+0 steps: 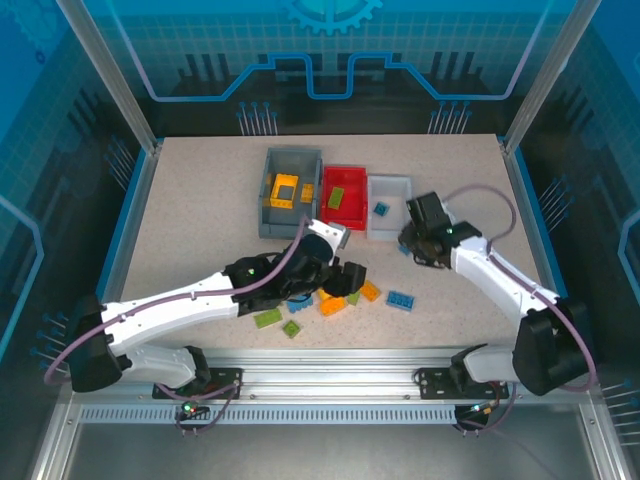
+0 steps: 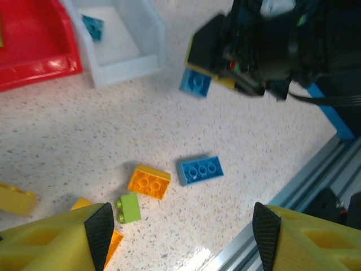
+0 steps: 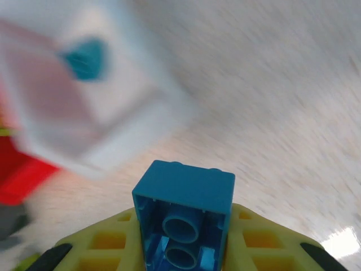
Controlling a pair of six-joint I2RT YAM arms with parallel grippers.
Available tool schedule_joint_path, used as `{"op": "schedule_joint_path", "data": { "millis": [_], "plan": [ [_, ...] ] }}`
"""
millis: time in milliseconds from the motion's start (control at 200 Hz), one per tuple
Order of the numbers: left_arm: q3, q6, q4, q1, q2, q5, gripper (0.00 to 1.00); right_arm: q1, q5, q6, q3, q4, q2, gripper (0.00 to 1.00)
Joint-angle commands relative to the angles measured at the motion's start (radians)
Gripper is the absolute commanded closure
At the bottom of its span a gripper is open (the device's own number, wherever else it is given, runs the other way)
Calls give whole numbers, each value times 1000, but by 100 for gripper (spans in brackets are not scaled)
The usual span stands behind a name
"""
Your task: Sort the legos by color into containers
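My right gripper (image 3: 186, 248) is shut on a small blue lego (image 3: 183, 217), held well above the table beside the white container (image 3: 96, 101), which holds one blue piece (image 3: 84, 56). From above, this gripper (image 1: 413, 246) sits near the white bin's (image 1: 390, 181) front right corner. The left gripper (image 2: 181, 237) is open over loose legos: a blue brick (image 2: 199, 170), an orange one (image 2: 149, 182) and a small green one (image 2: 129, 208). The gray bin (image 1: 267, 205) holds a yellow brick (image 1: 285, 190). The red bin (image 1: 345, 171) holds a green one (image 1: 336, 197).
More bricks lie near the left gripper (image 1: 345, 280): blue (image 1: 401, 300), orange (image 1: 332, 305), two green (image 1: 267, 319). The table's metal front rail (image 2: 316, 186) runs close in front of the loose bricks. The three bins stand side by side at the middle back.
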Motion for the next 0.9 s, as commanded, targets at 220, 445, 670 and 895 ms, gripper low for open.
{"op": "schedule_joint_path", "data": {
  "millis": [220, 445, 670, 895],
  "plan": [
    [113, -43, 23, 102, -6, 30, 29, -25, 186, -380, 531, -199, 469, 73],
    [205, -30, -3, 148, 63, 43, 29, -37, 220, -404, 818, -337, 759, 72],
    [164, -51, -26, 157, 59, 42, 29, -43, 211, -387, 924, -379, 884, 66],
    [91, -76, -110, 165, 17, -15, 30, -15, 200, -412, 922, -350, 820, 44]
  ]
}}
